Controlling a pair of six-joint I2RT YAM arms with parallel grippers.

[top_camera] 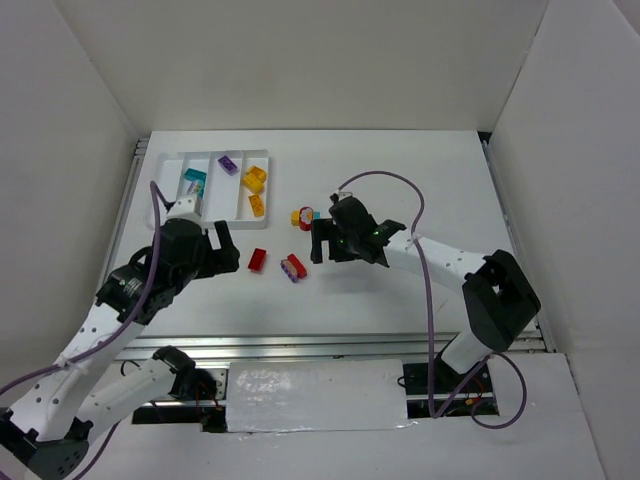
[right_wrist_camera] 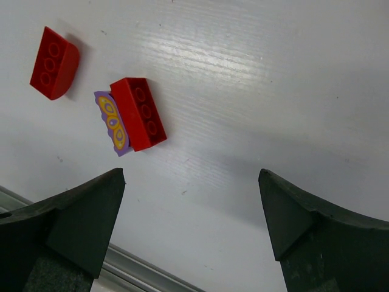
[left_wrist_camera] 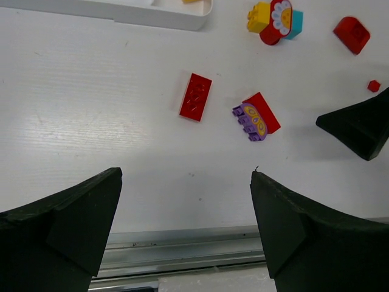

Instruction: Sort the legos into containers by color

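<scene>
A white tray at the far left holds a teal brick, a purple brick and three yellow bricks in separate compartments. On the table lie a red brick, a red-and-purple brick and a multicoloured cluster. My left gripper is open and empty, left of the red brick. My right gripper is open and empty, right of the red-and-purple brick. The left wrist view shows another red brick and a tiny red piece.
White walls enclose the table on the left, right and back. A metal rail runs along the near edge. The tray's near rim shows in the left wrist view, and one right finger reaches in at the right.
</scene>
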